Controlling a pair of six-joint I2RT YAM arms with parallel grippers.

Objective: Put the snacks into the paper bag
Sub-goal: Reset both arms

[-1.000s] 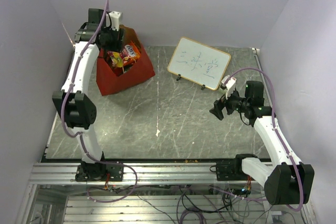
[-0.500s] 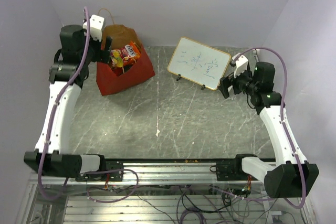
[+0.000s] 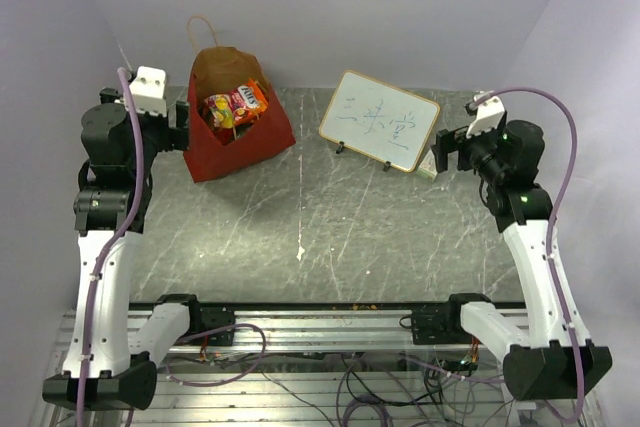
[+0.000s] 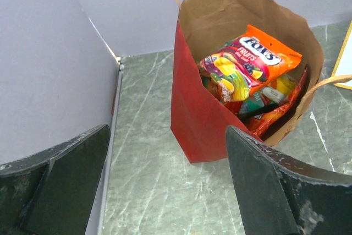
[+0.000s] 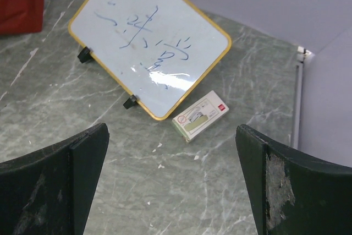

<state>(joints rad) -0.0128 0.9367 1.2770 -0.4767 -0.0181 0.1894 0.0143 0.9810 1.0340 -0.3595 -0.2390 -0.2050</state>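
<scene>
The red paper bag (image 3: 238, 137) stands at the back left of the table, its brown inside and tan handles showing; it also shows in the left wrist view (image 4: 201, 119). Several snacks (image 3: 235, 107) lie inside it, an orange fruit candy packet (image 4: 247, 61) on top, with teal, yellow and dark red packets under it. My left gripper (image 3: 180, 125) is open and empty, raised just left of the bag; in the left wrist view (image 4: 168, 191) its jaws stand wide apart. My right gripper (image 3: 448, 152) is open and empty, high at the right near the whiteboard.
A whiteboard (image 3: 380, 119) with blue writing stands on black feet at the back right, also in the right wrist view (image 5: 151, 39). A small white box (image 5: 200, 115) lies beside it. Purple walls close in on the left (image 4: 44, 70) and right. Small crumbs dot the grey tabletop (image 3: 320, 227).
My left gripper has pulled back from over the bag to its left side, empty. My right arm has lifted and moved back and right, toward the whiteboard's right end.
</scene>
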